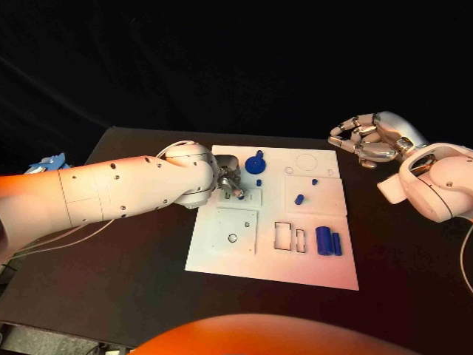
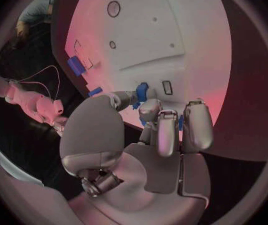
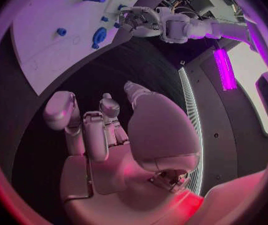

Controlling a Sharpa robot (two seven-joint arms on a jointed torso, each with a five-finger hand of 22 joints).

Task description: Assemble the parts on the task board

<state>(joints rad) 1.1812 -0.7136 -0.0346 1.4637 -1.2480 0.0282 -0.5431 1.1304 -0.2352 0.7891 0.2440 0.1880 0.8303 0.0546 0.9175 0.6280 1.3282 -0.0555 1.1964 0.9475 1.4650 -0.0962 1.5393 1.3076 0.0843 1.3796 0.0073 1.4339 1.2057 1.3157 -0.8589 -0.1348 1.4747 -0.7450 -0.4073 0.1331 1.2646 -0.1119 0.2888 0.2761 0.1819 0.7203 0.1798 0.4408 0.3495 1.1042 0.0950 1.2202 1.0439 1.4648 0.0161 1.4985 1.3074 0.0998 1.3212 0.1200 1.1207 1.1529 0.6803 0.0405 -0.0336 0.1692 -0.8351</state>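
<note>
White left arm: you see it (image 1: 120, 188) enter from the left side of the head view and reach across the black table (image 1: 120, 288) to the far-left part of the task board.
Left hand: it (image 1: 228, 181) sits over the board's left edge with fingers curled down; in the left wrist view the fingertips (image 2: 148, 110) close round a small blue part (image 2: 142, 91), so you can log it as pinching that part.
Task board: white plate (image 1: 247, 262) in the middle of the table, lying flat.
Round blue part: (image 1: 257, 163) on the board's far-left area, just beside the left hand.
Small blue pieces: one (image 1: 299, 198) near the board's middle, another (image 1: 314, 181) slightly farther from the robot.
Blue cylinders: two (image 1: 328, 241) lie side by side, touching or nearly so, toward the board's near-right side, next to the rectangular slots (image 1: 290, 236).
Right hand: it (image 1: 366, 140) hangs above the table off the board's far-right corner, apart from the board; fingers bent loosely inward with gaps between them, nothing held, confirmed in the right wrist view (image 3: 109, 130).
Right arm: (image 1: 450, 181) comes in from the right side.
</note>
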